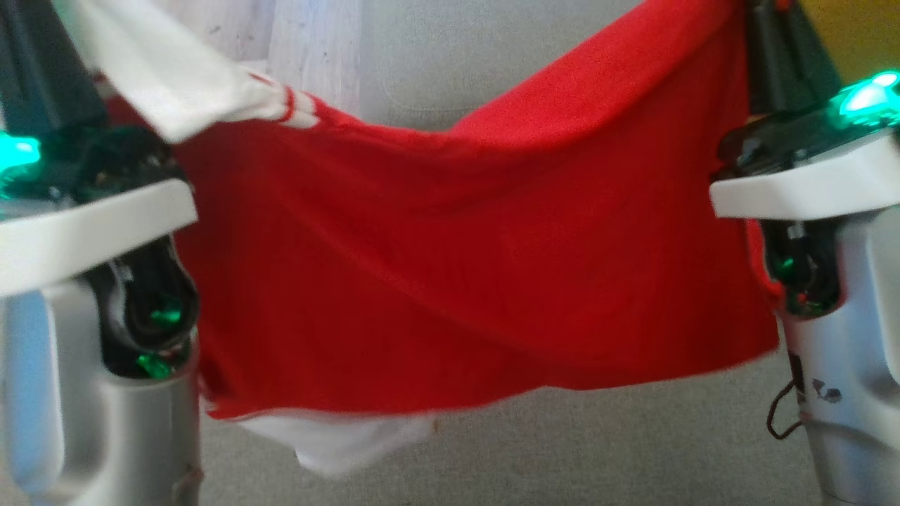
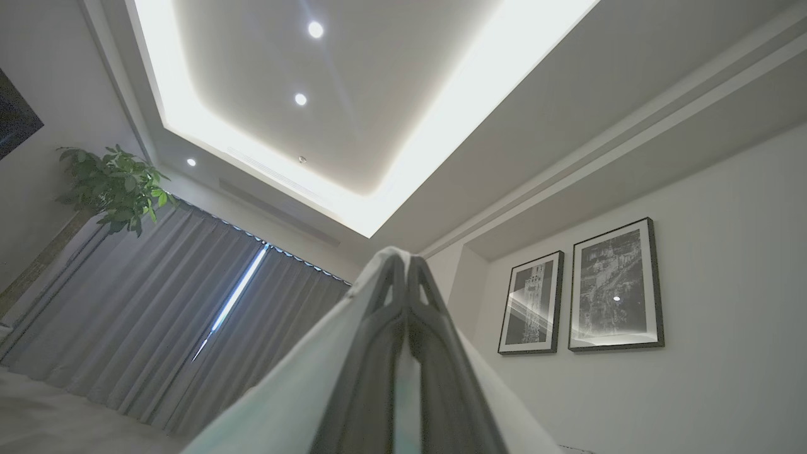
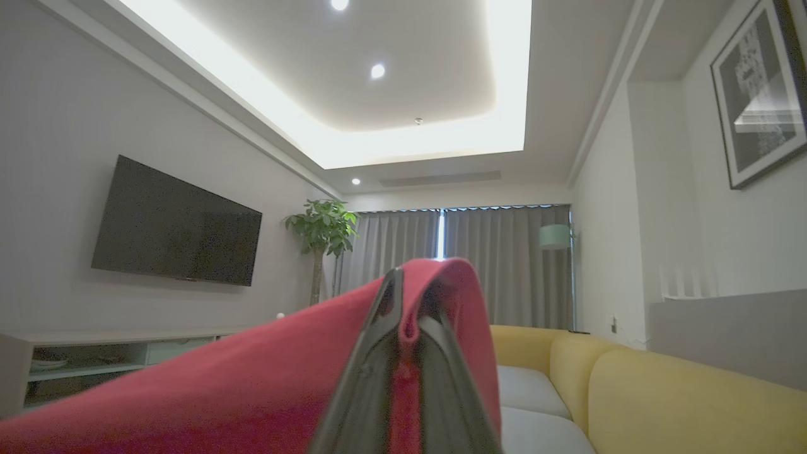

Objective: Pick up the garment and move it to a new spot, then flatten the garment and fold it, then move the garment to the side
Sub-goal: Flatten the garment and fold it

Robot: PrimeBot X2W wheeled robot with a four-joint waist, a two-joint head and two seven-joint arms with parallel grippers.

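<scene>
Head view shows you the garment (image 1: pixel 457 281) slung between left gripper (image 2: pixel 406 261) and right gripper (image 3: pixel 410 312), both jaws clamped on it.

Head camera looks down, close above the garment (image 1: pixel 457 281); both wrist cameras tilt upward from the garment, sharing ceiling (image 2: pixel 302 132), curtains (image 2: pixel 157 315), plant (image 2: pixel 113 186).

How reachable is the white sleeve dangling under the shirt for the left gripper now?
Probably not: the left gripper is shut on the garment, holding it up, and the sleeve hangs lower.
</scene>
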